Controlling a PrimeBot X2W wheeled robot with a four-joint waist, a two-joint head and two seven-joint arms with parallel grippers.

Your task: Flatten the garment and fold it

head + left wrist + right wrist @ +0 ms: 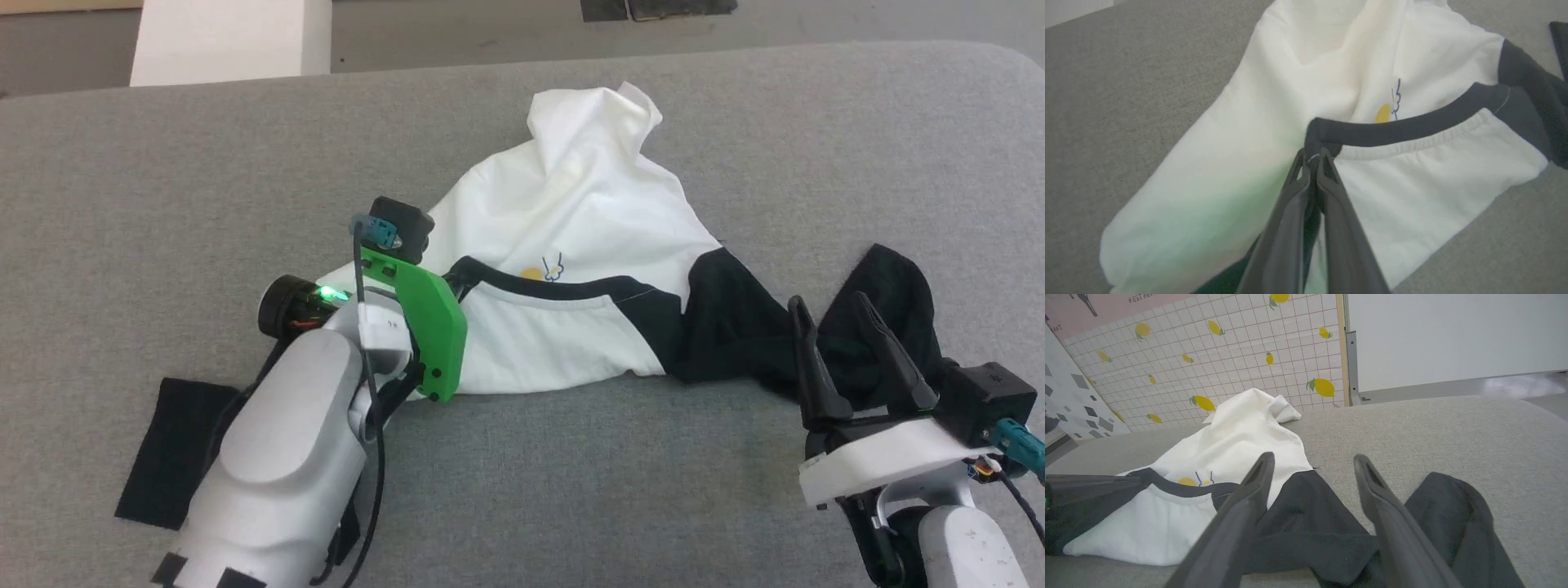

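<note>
Garment (571, 212) lying crumpled mid grey surface (163, 163), white body bunching toward 12 o'clock, black sleeve (735, 327) trailing toward 4 o'clock. Left gripper (1312, 159) pinching black neckband (1412, 126). Right gripper (826, 300) hovering spread over sleeve. Flattening barely starting; folding all remaining.

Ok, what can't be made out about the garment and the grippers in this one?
Head view: left gripper fingertips hidden by its green plate; the left wrist view shows them shut on the garment at its neckband.
Head view: black patch partly under the left forearm; sleeve or not, unclear.
Too small: chest drawing, lower part behind the neckband.
Unclear: whether the open right gripper touches the black sleeve.
</note>
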